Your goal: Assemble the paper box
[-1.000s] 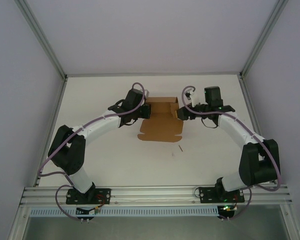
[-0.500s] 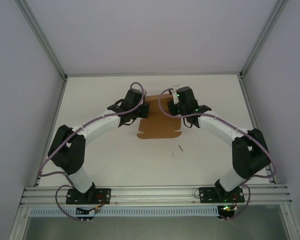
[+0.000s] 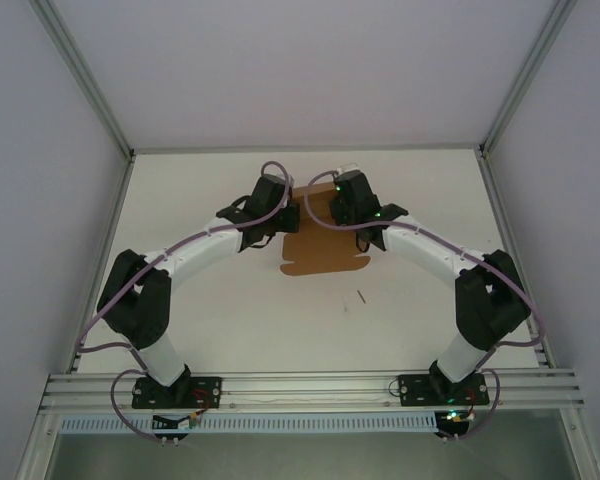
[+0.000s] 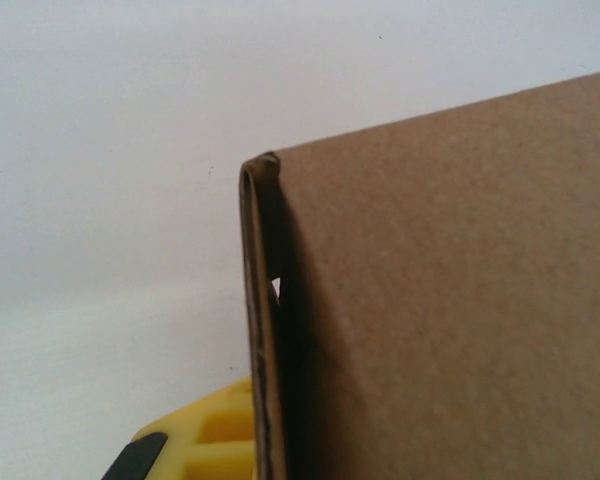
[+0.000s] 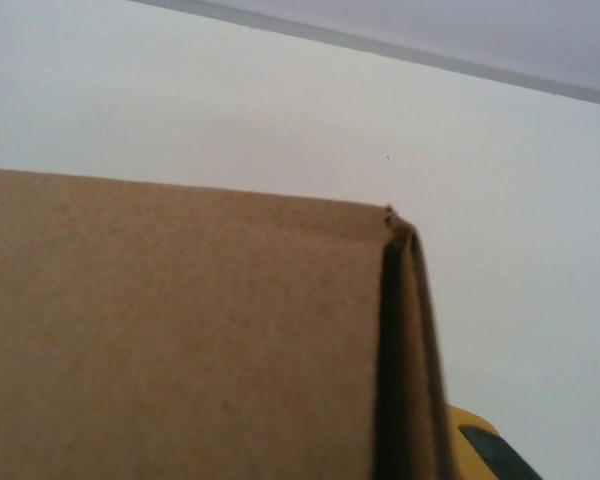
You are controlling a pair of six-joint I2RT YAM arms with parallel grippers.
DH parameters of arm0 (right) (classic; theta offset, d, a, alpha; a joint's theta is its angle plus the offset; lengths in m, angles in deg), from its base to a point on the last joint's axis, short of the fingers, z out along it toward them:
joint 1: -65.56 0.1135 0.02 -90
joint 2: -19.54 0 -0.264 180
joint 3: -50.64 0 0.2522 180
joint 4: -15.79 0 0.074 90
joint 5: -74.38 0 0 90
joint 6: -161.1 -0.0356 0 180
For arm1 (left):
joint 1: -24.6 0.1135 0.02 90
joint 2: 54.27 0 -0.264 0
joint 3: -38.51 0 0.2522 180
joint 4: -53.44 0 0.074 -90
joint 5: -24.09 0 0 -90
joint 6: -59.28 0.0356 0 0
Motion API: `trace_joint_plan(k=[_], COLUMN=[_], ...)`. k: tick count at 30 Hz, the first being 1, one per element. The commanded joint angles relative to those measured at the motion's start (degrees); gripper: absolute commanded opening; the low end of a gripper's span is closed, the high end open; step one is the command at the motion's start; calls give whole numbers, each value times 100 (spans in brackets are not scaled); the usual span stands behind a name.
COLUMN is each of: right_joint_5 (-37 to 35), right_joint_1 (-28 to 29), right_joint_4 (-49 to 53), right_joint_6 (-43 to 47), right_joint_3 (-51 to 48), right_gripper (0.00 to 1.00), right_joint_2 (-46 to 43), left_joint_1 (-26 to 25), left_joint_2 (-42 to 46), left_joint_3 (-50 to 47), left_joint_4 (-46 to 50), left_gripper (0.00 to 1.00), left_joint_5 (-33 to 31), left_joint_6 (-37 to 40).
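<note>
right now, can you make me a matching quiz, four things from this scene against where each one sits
Things:
1 paper box
2 left gripper
3 right gripper
4 small dark sliver

Places:
a at the box's left side
b loose on the table, on the near side of the box
c at the box's right side
d brown, between both grippers

Pairs: 1-d, 2-a, 3-c, 4-b

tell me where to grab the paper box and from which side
Probably best: pinch a raised side wall, coming down from above with the wall between the jaws. On the paper box the walls stand upright, folded double, a thin stiff edge. Its near panel hangs out above the table.
</note>
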Motion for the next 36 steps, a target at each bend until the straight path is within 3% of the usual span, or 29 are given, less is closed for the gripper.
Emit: trace_joint_plan(k=[1,6,12,15,20,28,31,36], right_joint_5=[-538,-186,623,1114,1339,444,-547,-2214], right_joint_1=[-197,-199,-201,-208,-211,-213,-210,-211], right_joint_4=[605,1162,1352,1344,1341,854,529,1199], right_joint_6=[-113,-162,-227,-150,-147,-366,-855,-1911], right_joint_3=[93,125,-53,-163,-319,-251,-161,350], right_gripper=[22,30,32,41,38,15,1,0], right_joint_2=[67,-62,-396,-551,-812,-560,-256,357], left_joint_1=[-35,-43,-31,-24,-12,-35,-83,-90], left_joint_2=[25,-36,-49,-79,-73,-28,-56,-52], left_joint_3=[212,273,256,274,273,258,313,407], left_joint_4=[293,472,454,441,426,380,408,585], left_gripper=[0,0,0,0,0,0,0,0], left_joint_5=[-184,-260,-236,-175,-94,166,31,-290], left_joint_6=[-112,-153,-155,-150,-136,-60,-160,-424])
